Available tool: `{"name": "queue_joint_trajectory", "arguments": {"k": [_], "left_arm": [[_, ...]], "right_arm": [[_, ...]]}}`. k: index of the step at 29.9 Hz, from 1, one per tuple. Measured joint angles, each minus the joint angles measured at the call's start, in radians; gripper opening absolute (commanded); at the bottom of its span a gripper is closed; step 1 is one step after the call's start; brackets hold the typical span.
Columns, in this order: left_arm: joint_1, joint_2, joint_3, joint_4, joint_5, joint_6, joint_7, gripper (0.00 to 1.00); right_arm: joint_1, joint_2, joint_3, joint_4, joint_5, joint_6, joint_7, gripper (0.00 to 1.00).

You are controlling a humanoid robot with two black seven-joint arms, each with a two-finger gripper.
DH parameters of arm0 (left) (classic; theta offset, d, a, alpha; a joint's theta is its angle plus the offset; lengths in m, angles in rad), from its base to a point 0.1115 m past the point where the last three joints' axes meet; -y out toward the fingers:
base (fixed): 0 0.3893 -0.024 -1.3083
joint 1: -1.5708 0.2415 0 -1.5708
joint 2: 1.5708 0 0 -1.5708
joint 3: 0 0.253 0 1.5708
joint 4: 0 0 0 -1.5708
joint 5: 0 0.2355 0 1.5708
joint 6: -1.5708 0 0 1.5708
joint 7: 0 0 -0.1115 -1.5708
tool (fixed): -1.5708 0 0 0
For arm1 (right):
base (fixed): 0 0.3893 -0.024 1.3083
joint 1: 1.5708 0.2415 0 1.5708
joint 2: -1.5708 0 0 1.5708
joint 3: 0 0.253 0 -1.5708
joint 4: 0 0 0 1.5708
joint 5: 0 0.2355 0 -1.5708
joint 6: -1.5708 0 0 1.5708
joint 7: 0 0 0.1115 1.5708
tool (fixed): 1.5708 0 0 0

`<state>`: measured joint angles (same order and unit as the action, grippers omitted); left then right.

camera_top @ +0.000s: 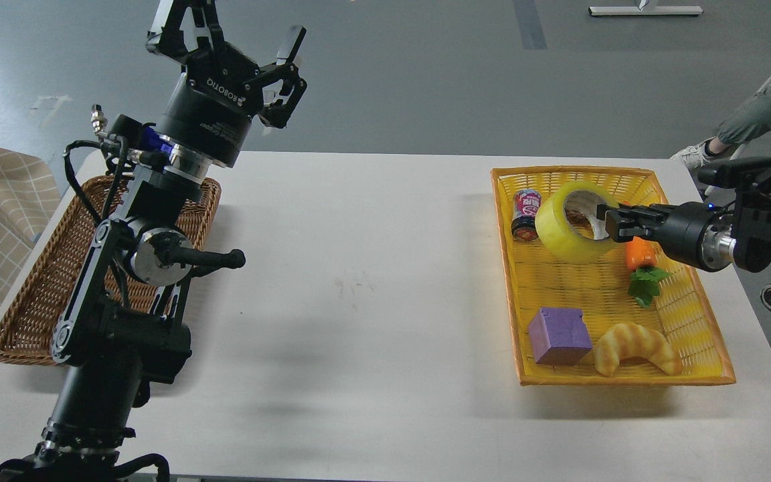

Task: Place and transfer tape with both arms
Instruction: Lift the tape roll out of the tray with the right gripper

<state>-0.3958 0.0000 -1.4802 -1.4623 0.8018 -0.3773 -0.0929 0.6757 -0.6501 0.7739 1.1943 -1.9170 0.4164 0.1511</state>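
The tape [565, 234] is a yellow translucent roll with a grey-white core. It hangs in the air above the yellow basket [693, 321], tilted, with its hole facing me. My right gripper [605, 223] comes in from the right and is shut on the roll's right wall. My left gripper [231, 33] is raised high at the far left, above the wicker basket [24, 294]. Its fingers are spread open and hold nothing.
In the yellow basket lie a small can [526, 213], a carrot toy [641, 258], a purple block [559, 335] and a croissant toy [636, 347]. A brown toy is mostly hidden behind the tape. A seated person's legs [760, 114] are at the far right.
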Motion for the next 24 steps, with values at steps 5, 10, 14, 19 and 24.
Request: {"name": "queue_joint_trajectory", "arguments": {"k": [5, 10, 14, 19, 24], "left_arm": [[0.000, 0.000, 0.000, -0.001, 0.000, 0.000, 0.001, 0.98], [-0.001, 0.000, 0.000, -0.001, 0.000, 0.001, 0.001, 0.98], [-0.002, 0.000, 0.000, -0.001, 0.000, 0.001, 0.001, 0.98], [-0.001, 0.000, 0.000, -0.001, -0.001, 0.000, 0.001, 0.98], [0.000, 0.000, 0.000, -0.001, -0.001, 0.000, 0.001, 0.98]], "right_arm": [[0.068, 0.009, -0.002, 0.014, 0.000, 0.049, 0.000, 0.17], [0.132, 0.054, -0.009, 0.002, -0.001, 0.071, -0.002, 0.17], [0.180, 0.120, -0.018, -0.030, -0.002, 0.072, -0.003, 0.17], [0.254, 0.210, -0.069, -0.086, -0.004, 0.072, -0.004, 0.16], [0.309, 0.290, -0.136, -0.141, -0.007, 0.072, -0.005, 0.16]]}}
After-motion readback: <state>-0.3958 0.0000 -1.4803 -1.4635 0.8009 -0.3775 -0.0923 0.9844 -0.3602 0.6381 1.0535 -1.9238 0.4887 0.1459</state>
